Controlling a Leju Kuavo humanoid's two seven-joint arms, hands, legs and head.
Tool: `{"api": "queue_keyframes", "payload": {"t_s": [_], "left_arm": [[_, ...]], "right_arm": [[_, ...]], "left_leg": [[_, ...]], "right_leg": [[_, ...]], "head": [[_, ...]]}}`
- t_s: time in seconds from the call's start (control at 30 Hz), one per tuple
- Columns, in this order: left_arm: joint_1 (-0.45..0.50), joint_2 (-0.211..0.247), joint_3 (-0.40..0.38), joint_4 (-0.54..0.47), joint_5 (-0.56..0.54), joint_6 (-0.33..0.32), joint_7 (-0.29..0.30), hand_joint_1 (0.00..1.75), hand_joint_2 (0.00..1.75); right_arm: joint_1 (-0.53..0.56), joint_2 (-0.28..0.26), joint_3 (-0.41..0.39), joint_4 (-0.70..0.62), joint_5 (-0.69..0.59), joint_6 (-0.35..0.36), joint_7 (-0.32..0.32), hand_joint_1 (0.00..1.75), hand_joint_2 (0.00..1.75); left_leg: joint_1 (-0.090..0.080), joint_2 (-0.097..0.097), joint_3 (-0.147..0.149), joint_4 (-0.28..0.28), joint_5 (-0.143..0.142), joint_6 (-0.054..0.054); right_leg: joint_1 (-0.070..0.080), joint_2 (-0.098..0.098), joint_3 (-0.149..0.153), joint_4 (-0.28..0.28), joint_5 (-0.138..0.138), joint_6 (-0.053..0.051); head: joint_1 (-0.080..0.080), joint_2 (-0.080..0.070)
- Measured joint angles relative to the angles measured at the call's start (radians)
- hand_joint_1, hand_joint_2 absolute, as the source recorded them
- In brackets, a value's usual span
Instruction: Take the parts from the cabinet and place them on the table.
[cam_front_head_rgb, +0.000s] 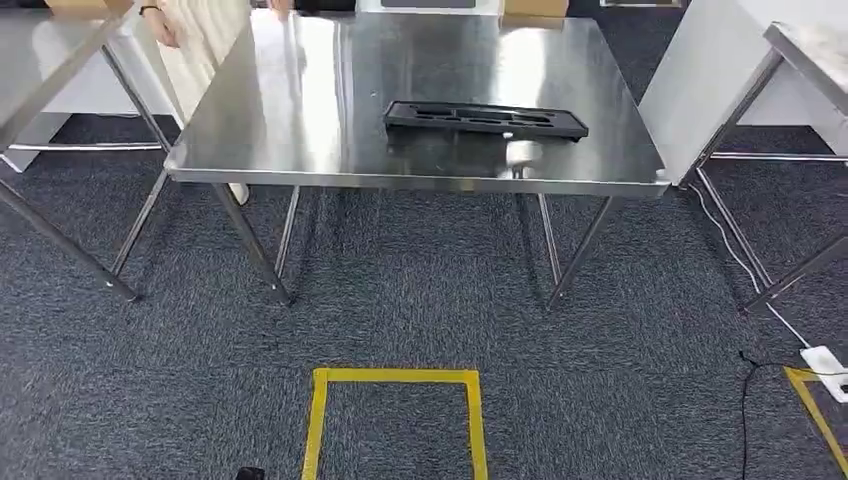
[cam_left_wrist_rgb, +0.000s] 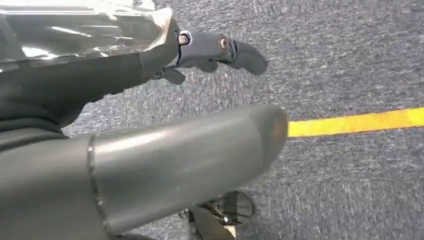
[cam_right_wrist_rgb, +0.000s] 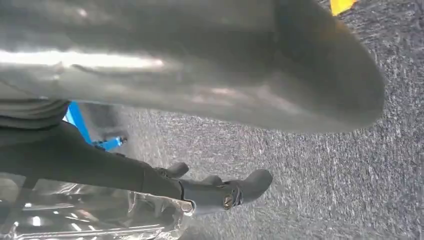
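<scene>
Fingers (cam_left_wrist_rgb: 240, 55) of both hands hold bagged parts; one black tray (cam_front_head_rgb: 486, 119) on table (cam_front_head_rgb: 300, 120).

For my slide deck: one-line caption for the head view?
Black tray on a steel table, yellow floor tape in front.

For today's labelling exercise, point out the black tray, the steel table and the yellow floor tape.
black tray (cam_front_head_rgb: 486, 119), head view, its top face.
steel table (cam_front_head_rgb: 300, 100), head view, bare part of its top.
yellow floor tape (cam_front_head_rgb: 396, 376), head view, its far strip.
</scene>
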Motion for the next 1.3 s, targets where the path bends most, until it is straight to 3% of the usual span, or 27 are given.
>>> {"api": "queue_keyframes", "payload": {"t_s": [0.03,0.07,0.13,0.2,0.27,0.33,0.37,0.43,0.47,0.53,0.57,0.6,0.63,0.7,0.73,0.8,0.87,0.9,0.93,0.97,1.03,1.07,1.1,1.13,1.2,1.23,1.3], "left_arm": [[0.002,0.0,0.0,0.0,0.002,0.001,-0.002,0.0,0.0],[0.002,0.0,0.0,0.0,0.003,0.003,-0.006,0.0,0.0],[0.001,0.002,0.0,0.0,0.003,0.007,-0.008,0.0,0.0],[0.002,0.002,0.001,0.0,0.003,0.006,-0.009,0.0,0.0],[0.003,0.001,0.001,0.0,0.003,0.006,-0.009,0.0,0.0],[0.004,0.001,0.001,0.0,0.003,0.006,-0.009,0.0,0.0],[0.004,0.001,0.001,0.0,0.003,0.005,-0.009,0.0,0.0],[0.003,-0.001,0.001,0.0,0.003,0.006,-0.011,0.0,0.0],[0.004,-0.002,0.001,0.0,0.003,0.005,-0.012,0.0,0.0],[0.004,-0.001,0.0,0.0,0.003,0.005,-0.014,0.0,0.0],[0.008,-0.001,0.001,0.0,0.003,0.006,-0.014,0.0,0.0],[0.009,0.002,0.001,0.0,0.003,0.006,-0.015,0.0,0.0],[0.013,0.002,0.001,0.0,0.003,0.006,-0.015,0.0,0.0],[0.015,0.002,0.002,0.0,0.003,0.006,-0.015,0.0,0.0],[0.015,0.002,0.002,0.0,0.003,0.006,-0.015,0.0,0.0],[0.015,0.002,0.002,0.0,0.003,0.005,-0.015,0.0,0.0],[0.014,0.003,0.002,0.0,0.003,0.005,-0.015,0.0,0.0],[0.013,0.003,0.002,0.0,0.003,0.005,-0.016,0.0,0.0],[0.011,0.002,0.002,-0.001,0.003,0.005,-0.016,0.0,0.0],[0.01,0.002,0.002,-0.001,0.003,0.005,-0.017,0.0,0.0],[0.01,0.003,0.002,-0.001,0.003,0.006,-0.017,0.0,0.0],[0.012,0.003,0.002,0.0,0.005,0.005,-0.017,0.0,0.0],[0.013,0.002,0.003,0.0,0.006,0.006,-0.017,0.0,0.0],[0.013,0.002,0.003,0.0,0.008,0.006,-0.018,0.0,0.0],[0.012,0.003,0.005,0.0,0.01,0.006,-0.021,0.0,0.0],[0.013,0.003,0.006,0.0,0.01,0.006,-0.021,0.0,0.0],[0.014,0.003,0.011,0.0,0.01,0.006,-0.023,0.0,0.0]], "right_arm": [[0.003,0.0,0.001,0.0,0.001,0.002,0.0,0.0,0.0],[0.004,-0.001,0.001,0.0,0.001,0.002,0.0,0.0,0.0],[0.004,0.0,0.003,0.0,0.004,0.004,0.0,0.0,0.0],[0.002,0.002,0.004,0.0,0.006,0.004,0.0,0.0,0.0],[0.002,0.001,0.005,0.0,0.007,0.004,0.0,0.0,0.0],[0.002,-0.002,0.005,0.0,0.007,0.004,0.0,0.0,0.0],[0.001,-0.002,0.005,0.0,0.007,0.004,0.0,0.0,0.0],[-0.004,-0.003,0.006,0.0,0.007,0.004,0.0,0.0,0.0],[-0.007,-0.004,0.006,0.0,0.008,0.004,0.0,0.0,0.0],[-0.005,-0.003,0.006,0.0,0.008,0.004,0.0,0.0,0.0],[-0.002,-0.003,0.006,0.0,0.008,0.004,0.002,0.0,0.0],[-0.003,-0.002,0.006,0.001,0.007,0.004,0.003,0.0,0.0],[-0.003,-0.002,0.006,0.001,0.007,0.004,0.003,0.0,0.0],[0.0,-0.002,0.006,0.001,0.006,0.004,0.007,0.0,0.0],[0.0,-0.001,0.006,0.001,0.007,0.004,0.007,0.0,0.0],[0.0,-0.001,0.006,0.001,0.007,0.004,0.008,0.0,0.0],[0.001,0.0,0.006,0.001,0.007,0.004,0.009,0.0,0.0],[0.0,0.0,0.006,0.001,0.007,0.004,0.009,0.0,0.0],[0.0,-0.001,0.007,0.001,0.007,0.004,0.01,0.0,0.0],[0.0,0.0,0.007,0.001,0.007,0.004,0.01,0.0,0.0],[-0.002,0.001,0.007,0.001,0.008,0.004,0.01,0.0,0.0],[0.001,0.001,0.007,0.001,0.008,0.004,0.011,0.0,0.0],[0.0,0.0,0.008,0.001,0.009,0.004,0.011,0.0,0.0],[0.002,-0.002,0.008,0.001,0.01,0.004,0.012,0.0,0.0],[0.002,0.001,0.01,0.002,0.01,0.005,0.012,0.0,0.0],[0.001,0.001,0.011,0.002,0.01,0.005,0.012,0.0,0.0],[0.001,0.0,0.013,0.002,0.01,0.005,0.012,0.0,0.0]], "left_leg": [[-0.006,0.001,-0.005,-0.004,0.01,0.014],[-0.001,0.009,-0.024,-0.014,0.027,0.037],[-0.005,0.009,-0.053,-0.014,0.051,0.056],[-0.01,0.012,-0.087,-0.013,0.077,0.059],[-0.015,0.014,-0.115,-0.011,0.103,0.059],[-0.02,0.014,-0.149,-0.011,0.132,0.057],[-0.021,0.014,-0.162,-0.011,0.145,0.055],[-0.027,0.013,-0.175,-0.008,0.165,0.046],[-0.025,0.017,-0.177,-0.012,0.179,0.039],[-0.02,0.019,-0.177,-0.026,0.208,0.027],[-0.021,0.017,-0.182,-0.029,0.215,0.021],[-0.015,0.012,-0.191,-0.01,0.169,0.015],[-0.01,0.012,-0.202,0.037,0.094,0.011],[-0.007,0.01,-0.227,0.186,-0.027,-0.003],[-0.004,0.009,-0.234,0.256,-0.048,-0.009],[0.004,0.01,-0.208,0.295,0.006,-0.017],[0.013,0.01,-0.108,0.187,0.065,-0.021],[0.017,0.01,-0.042,0.098,0.053,-0.024],[0.012,0.005,0.009,0.021,0.009,-0.026],[0.008,0.003,0.015,-0.003,-0.005,-0.013],[0.001,0.003,0.002,-0.006,-0.002,-0.004],[0.0,0.005,-0.013,-0.013,0.011,0.014],[0.004,0.013,-0.019,-0.018,0.023,0.029],[0.002,0.012,-0.035,-0.019,0.034,0.042],[-0.001,0.014,-0.066,-0.019,0.059,0.051],[-0.002,0.015,-0.081,-0.018,0.072,0.05],[-0.002,0.019,-0.106,-0.017,0.097,0.047]], "right_leg": [[0.003,0.001,-0.005,-0.005,0.01,0.011],[-0.004,0.001,-0.014,0.003,0.002,0.012],[-0.003,0.004,-0.054,0.086,-0.097,-0.013],[-0.003,0.005,-0.088,0.232,-0.193,-0.021],[0.001,0.007,-0.079,0.313,-0.195,-0.003],[0.008,0.007,0.008,0.238,-0.131,0.014],[0.011,0.007,0.07,0.158,-0.117,0.008],[0.026,0.006,0.209,-0.045,-0.158,-0.023],[0.028,0.009,0.212,-0.077,-0.172,-0.029],[0.035,0.01,0.196,-0.071,-0.155,-0.041],[0.019,0.009,0.189,-0.077,-0.139,-0.048],[0.012,0.002,0.179,-0.076,-0.127,-0.057],[0.012,0.002,0.166,-0.075,-0.115,-0.072],[0.012,-0.001,0.137,-0.074,-0.09,-0.072],[0.012,-0.003,0.12,-0.071,-0.078,-0.071],[0.01,-0.004,0.088,-0.055,-0.058,-0.063],[0.005,-0.004,0.049,-0.031,-0.049,-0.053],[0.005,-0.003,0.037,-0.016,-0.046,-0.049],[0.011,-0.003,0.021,-0.004,-0.042,-0.043],[0.012,-0.004,0.017,-0.001,-0.037,-0.035],[0.011,-0.005,0.007,-0.001,-0.018,-0.012],[0.018,-0.004,0.0,-0.002,-0.011,-0.003],[0.008,-0.003,-0.005,0.01,-0.029,-0.005],[0.011,0.001,-0.031,0.049,-0.077,-0.019],[0.009,0.004,-0.077,0.193,-0.181,-0.033],[0.008,0.004,-0.089,0.258,-0.209,-0.031],[0.009,0.006,-0.068,0.306,-0.186,-0.005]], "head": [[0.003,0.0],[0.002,0.0],[0.007,0.0],[0.008,0.0],[0.009,0.0],[0.01,0.0],[0.01,0.0],[0.01,0.0],[0.008,0.0],[0.007,0.0],[0.006,0.0],[0.006,0.0],[0.003,0.0],[0.002,0.0],[0.002,0.0],[0.0,0.0],[0.002,0.0],[0.0,0.0],[-0.002,0.0],[0.001,0.0],[0.0,0.0],[0.002,0.0],[-0.001,0.0],[0.0,0.0],[0.008,0.0],[0.009,0.0],[0.01,0.0]]}}
